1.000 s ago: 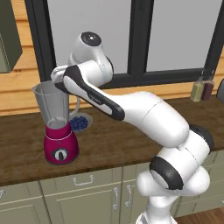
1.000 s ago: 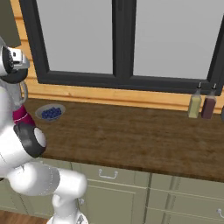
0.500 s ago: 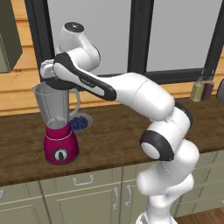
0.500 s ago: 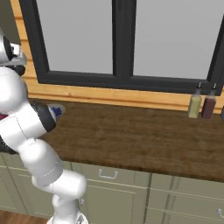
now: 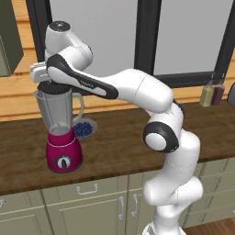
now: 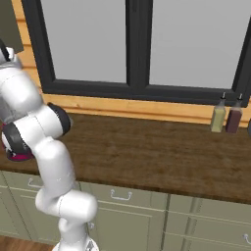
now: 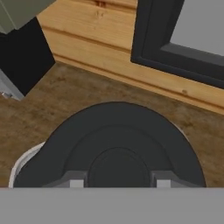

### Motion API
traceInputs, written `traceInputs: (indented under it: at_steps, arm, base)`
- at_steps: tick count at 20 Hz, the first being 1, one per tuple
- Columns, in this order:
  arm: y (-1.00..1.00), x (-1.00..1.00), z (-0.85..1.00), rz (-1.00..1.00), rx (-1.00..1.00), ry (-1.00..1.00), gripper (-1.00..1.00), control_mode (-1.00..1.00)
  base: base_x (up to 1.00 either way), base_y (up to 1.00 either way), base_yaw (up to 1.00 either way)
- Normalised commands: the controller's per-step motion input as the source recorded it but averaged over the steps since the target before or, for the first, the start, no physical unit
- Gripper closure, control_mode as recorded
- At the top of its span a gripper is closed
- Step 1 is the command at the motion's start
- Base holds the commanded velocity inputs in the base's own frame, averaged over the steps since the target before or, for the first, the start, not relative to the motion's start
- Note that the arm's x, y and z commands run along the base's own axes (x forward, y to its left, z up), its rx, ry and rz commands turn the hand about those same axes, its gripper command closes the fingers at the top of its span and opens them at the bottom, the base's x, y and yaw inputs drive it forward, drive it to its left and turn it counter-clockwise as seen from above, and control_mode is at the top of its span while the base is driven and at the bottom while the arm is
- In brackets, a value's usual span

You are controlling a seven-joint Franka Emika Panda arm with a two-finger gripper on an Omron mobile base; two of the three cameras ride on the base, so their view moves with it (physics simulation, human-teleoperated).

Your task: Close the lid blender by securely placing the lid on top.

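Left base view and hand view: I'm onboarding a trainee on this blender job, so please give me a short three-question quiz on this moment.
1. True or false: the lid is lying on the counter beside the blender.
2. Multiple choice: what sits on the counter just behind the blender? A) a bowl of blueberries B) a kettle C) a cutting board
3. Fill in: the gripper holds the lid by its central ____.

Key:
1. False; it is held in the gripper right at the top of the jar.
2. A.
3. Knob.
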Motion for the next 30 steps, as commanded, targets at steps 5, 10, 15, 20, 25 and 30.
traceInputs:
  at_steps: [5,10,15,20,25,30]
  arm:
    - [0.21,0.06,-0.03,0.00,-0.05,0.00,1.00,-1.00]
    - [0.00,0.05,-0.24,0.00,-0.06,-0.03,1.00,-1.00]
    - [-0.02,-0.10,-0.25,0.00,-0.02,-0.13,1.00,-1.00]
    - [-0.21,-0.51,-0.19,0.00,0.00,-0.11,1.00,-1.00]
    - [-0.14,-0.20,-0.04,0.00,0.00,0.00,1.00,-1.00]
    - [-0.05,0.21,0.00,0.00,0.00,0.07,1.00,-1.00]
  base:
    - [0.00,0.00,0.00]
    - [0.00,0.00,0.00]
    - [0.00,0.00,0.00]
    - [0.00,0.00,0.00]
    - [0.00,0.00,0.00]
    - [0.00,0.00,0.00]
